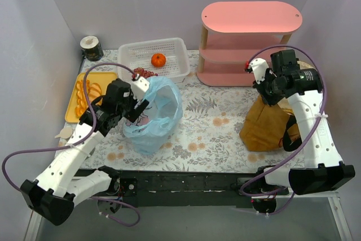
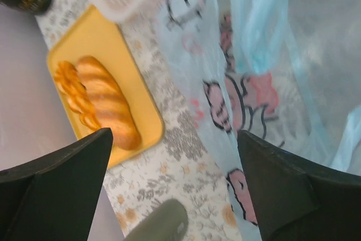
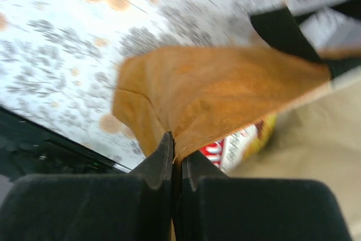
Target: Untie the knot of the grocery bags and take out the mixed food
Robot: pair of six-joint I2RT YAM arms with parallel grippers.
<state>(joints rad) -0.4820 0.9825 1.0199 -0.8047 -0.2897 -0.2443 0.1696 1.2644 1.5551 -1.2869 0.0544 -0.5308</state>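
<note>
While the left claw [image 2: 174,139] is held wide apart beside the pale blue bag [image 1: 157,111] at centre left, the right claw [image 3: 176,149] is clamped on an edge of the brown tote [image 3: 214,91]; a snack packet [image 3: 243,144] is mostly hidden beneath that fabric, lower right.

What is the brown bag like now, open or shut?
Open. The right fingers pinch the mustard-brown tote by its raised edge, and a colourful snack packet shows inside against the cream lining.
</note>
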